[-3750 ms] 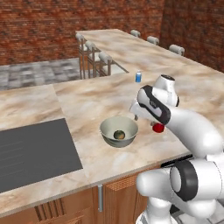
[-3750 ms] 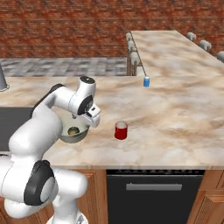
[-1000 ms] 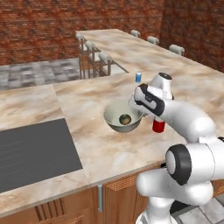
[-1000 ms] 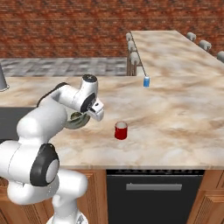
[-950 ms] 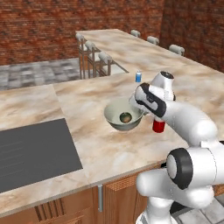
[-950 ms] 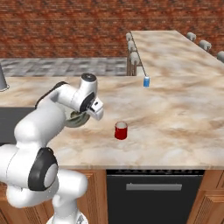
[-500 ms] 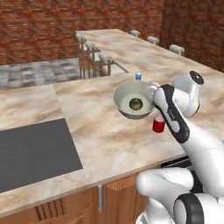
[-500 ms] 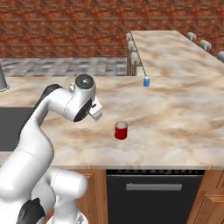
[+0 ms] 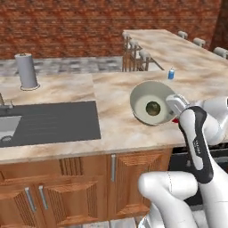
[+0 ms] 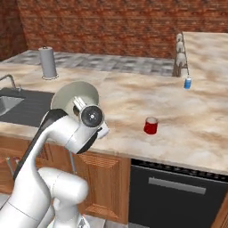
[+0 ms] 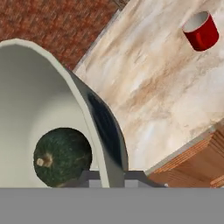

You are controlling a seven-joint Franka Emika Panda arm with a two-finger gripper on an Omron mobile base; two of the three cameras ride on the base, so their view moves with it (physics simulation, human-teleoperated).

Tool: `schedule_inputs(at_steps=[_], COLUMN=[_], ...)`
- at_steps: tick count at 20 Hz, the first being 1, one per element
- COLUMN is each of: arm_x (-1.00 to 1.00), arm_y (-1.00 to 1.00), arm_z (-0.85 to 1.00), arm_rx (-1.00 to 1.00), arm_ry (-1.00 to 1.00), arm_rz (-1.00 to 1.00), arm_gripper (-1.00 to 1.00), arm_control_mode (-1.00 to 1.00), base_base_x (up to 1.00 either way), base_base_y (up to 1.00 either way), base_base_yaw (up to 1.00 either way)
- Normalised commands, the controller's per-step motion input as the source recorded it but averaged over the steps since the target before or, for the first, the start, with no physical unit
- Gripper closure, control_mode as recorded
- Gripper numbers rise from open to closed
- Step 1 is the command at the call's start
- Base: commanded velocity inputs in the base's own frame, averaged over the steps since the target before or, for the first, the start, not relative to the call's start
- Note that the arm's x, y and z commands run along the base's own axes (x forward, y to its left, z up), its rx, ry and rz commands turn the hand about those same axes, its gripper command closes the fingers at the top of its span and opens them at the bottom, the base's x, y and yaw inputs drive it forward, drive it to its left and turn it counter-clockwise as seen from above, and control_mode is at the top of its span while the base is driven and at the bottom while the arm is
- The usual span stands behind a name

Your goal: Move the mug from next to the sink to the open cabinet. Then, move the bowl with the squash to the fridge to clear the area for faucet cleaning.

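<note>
The sink [image 9: 6,129] lies at the tabletop's [image 9: 111,95] far left edge. The bowl [image 9: 143,95] is held up over the tabletop's front edge, tilted, with the jaws pinching its thin rim between them. It looks stiff and light, but the smooth rim could slip, and the squash [image 9: 153,107] lies loose inside and may roll, so it should be carried level. The mug [image 10: 151,125] stands upright near the front edge, well right of the bowl, with open room around it.

Grey paper-towel roll [image 9: 26,71] and small blue can [image 9: 171,74] on marble counter [image 9: 111,93]
</note>
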Motion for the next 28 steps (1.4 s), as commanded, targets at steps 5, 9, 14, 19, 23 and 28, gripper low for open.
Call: schedule_inputs(at_steps=[5, 9, 14, 19, 23, 28], arm_x=[0.00, 0.00, 0.00, 0.00, 0.00, 0.00], arm_y=[0.00, 0.00, 0.00, 0.00, 0.00, 0.00], arm_z=[0.00, 0.00, 0.00, 0.00, 0.00, 0.00], arm_rx=[0.00, 0.00, 0.00, 0.00, 0.00, 0.00], arm_ry=[0.00, 0.00, 0.00, 0.00, 0.00, 0.00], arm_rz=[0.00, 0.00, 0.00, 0.00, 0.00, 0.00], arm_gripper=[1.00, 1.00, 1.00, 1.00, 1.00, 1.00], arm_control_mode=[1.00, 1.00, 1.00, 1.00, 1.00, 1.00], base_base_x=[-0.28, -0.04, 0.00, 0.00, 0.00, 0.00], base_base_y=[0.00, 0.01, 0.11, 0.14, 0.14, 0.14], base_base_yaw=[0.88, 0.94, 0.96, 0.95, 0.95, 0.95])
